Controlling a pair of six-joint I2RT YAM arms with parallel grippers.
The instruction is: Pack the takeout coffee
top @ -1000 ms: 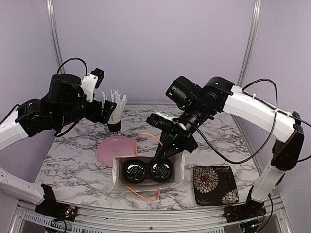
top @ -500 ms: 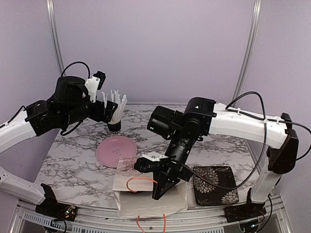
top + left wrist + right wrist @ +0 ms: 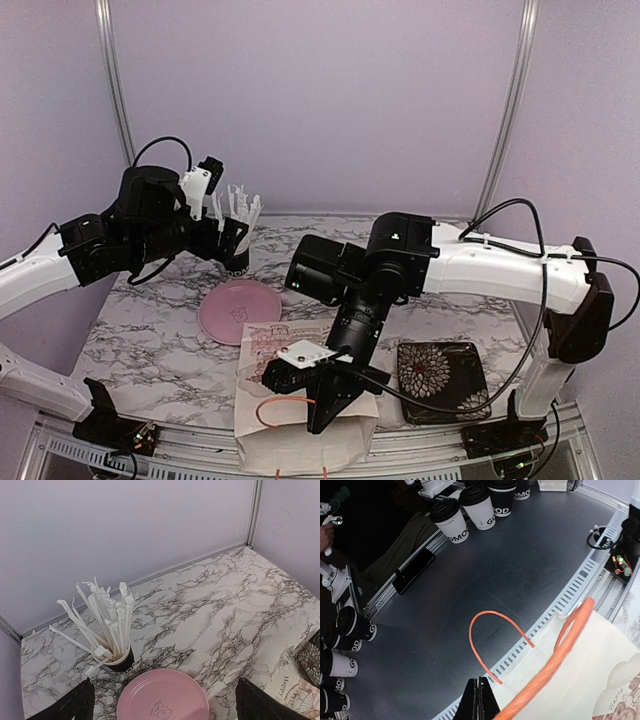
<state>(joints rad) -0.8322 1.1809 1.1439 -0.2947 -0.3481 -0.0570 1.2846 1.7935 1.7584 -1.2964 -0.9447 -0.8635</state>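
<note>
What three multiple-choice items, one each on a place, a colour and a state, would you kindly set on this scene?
1. Where does the pink plate lie?
A. in the far right corner
B. between the cup of sticks and the paper bag
C. off the near edge

2. What colour is the bag handle?
A. orange
B. green
C. white

3. How is the left gripper?
A. shut on a stick
B. shut on the plate
C. wide open, holding nothing

Answers:
1 B: in the top view the cup stands behind the plate and the bag lies in front of it.
2 A: the cord loop shows bright orange against the pale bag.
3 C: its fingers sit at opposite edges of the left wrist view with nothing between them.
</note>
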